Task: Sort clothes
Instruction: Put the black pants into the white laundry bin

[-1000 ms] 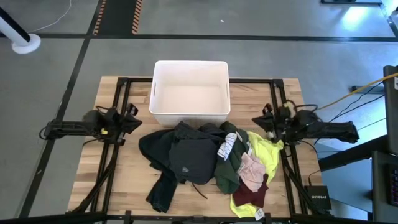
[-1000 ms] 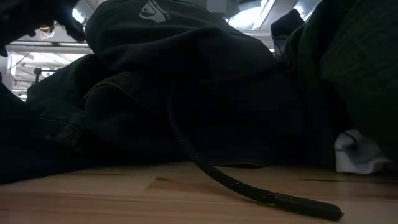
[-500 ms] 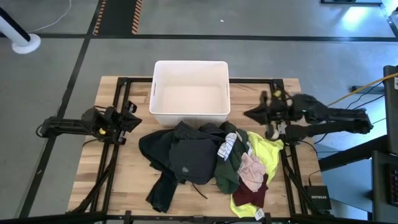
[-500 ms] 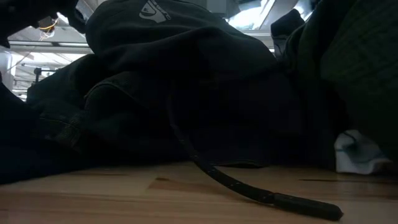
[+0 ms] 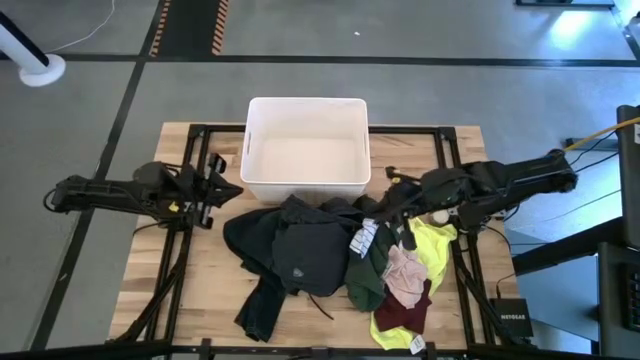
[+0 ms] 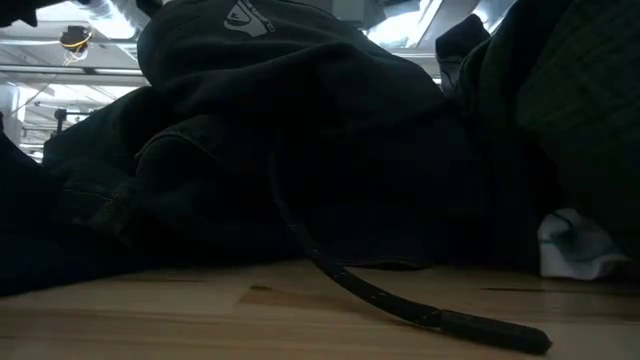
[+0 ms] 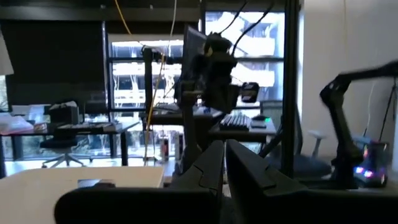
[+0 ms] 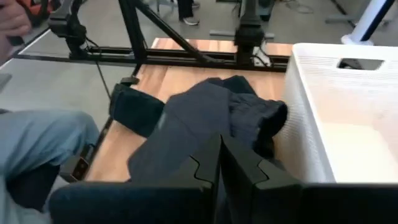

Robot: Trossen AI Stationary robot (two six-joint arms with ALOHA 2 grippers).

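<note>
The clothes lie heaped on the wooden table's near half: a black and dark grey garment (image 5: 296,252), a dark green one (image 5: 374,258), a neon yellow one (image 5: 432,246), a pale pink one (image 5: 405,274) and a maroon one (image 5: 400,316). The low view shows the dark garment (image 6: 300,150) close up, its drawstring (image 6: 380,296) trailing on the wood. My right gripper (image 5: 386,206) is shut over the heap's far right part; its wrist view (image 8: 219,155) looks across the dark cloth (image 8: 205,118). My left gripper (image 5: 222,186) is shut and empty, left of the heap.
A white plastic bin (image 5: 306,150) stands at the far middle of the table, just behind the heap, and shows in the right wrist view (image 8: 336,112). Black frame rails (image 5: 190,200) run along both sides. A person's leg (image 8: 37,143) shows beyond the table's near edge.
My right gripper has gone toward the table's left edge, from beside the neon yellow garment to over the heap's far right part. My left gripper has risen and gone a little toward the heap. The clothes have stayed where they were.
</note>
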